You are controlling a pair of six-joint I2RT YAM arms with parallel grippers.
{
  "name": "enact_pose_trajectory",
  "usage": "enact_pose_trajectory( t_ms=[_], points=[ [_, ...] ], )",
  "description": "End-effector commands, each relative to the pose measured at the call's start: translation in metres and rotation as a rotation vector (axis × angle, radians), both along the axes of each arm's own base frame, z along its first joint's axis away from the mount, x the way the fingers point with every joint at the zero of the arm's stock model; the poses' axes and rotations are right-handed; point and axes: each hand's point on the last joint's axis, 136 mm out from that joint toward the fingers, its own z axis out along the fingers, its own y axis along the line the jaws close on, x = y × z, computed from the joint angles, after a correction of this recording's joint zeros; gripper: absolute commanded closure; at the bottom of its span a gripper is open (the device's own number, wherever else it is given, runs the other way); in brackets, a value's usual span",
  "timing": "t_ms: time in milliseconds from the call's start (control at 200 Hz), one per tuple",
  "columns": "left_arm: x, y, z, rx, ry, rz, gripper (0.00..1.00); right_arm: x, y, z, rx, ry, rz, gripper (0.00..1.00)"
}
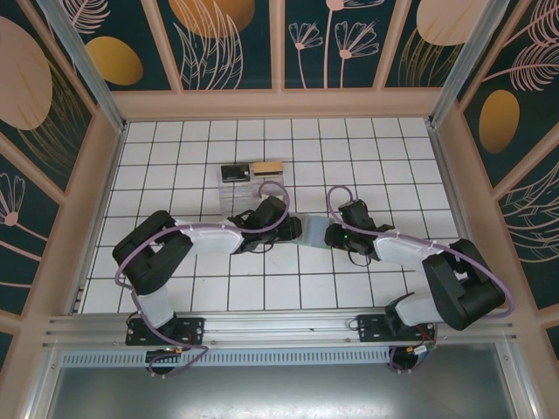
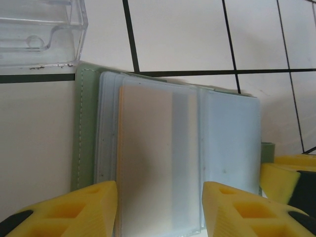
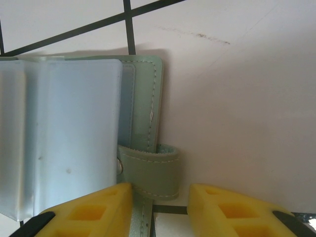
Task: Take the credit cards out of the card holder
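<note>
Left pincer [image 2: 159,197]: spread, straddling tan credit card [image 2: 145,158] sleeved in card holder [image 2: 84,128], long axis straight ahead, nearer arm. Right pincer [image 3: 160,197]: spread over snap strap [image 3: 150,170].

Open green card holder [image 2: 85,140] — tan card [image 2: 145,158] inside

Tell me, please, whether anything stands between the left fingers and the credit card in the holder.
Yes: the credit card lies inside a translucent sleeve of the open card holder, so that film covers it. Nothing else visible lies between it and the left fingers.
</note>
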Motion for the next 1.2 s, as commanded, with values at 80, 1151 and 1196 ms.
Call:
enact_pose_trajectory(
  t_ms=[80,1151,1196],
  points=[
    [0.003,-0.005,-0.006,0.018,0.012,-0.024,0.50,0.003,0.009,-0.009,0.024,0.003,0.030,0.62],
    [-0.013,-0.042,0.003,-0.113,0.055,-0.151,0.40,0.000,0.010,-0.014,0.034,0.022,0.029,0.62],
    [-0.013,-0.044,0.006,-0.121,0.053,-0.154,0.40,0.000,0.010,-0.014,0.035,0.022,0.027,0.62]
  ],
)
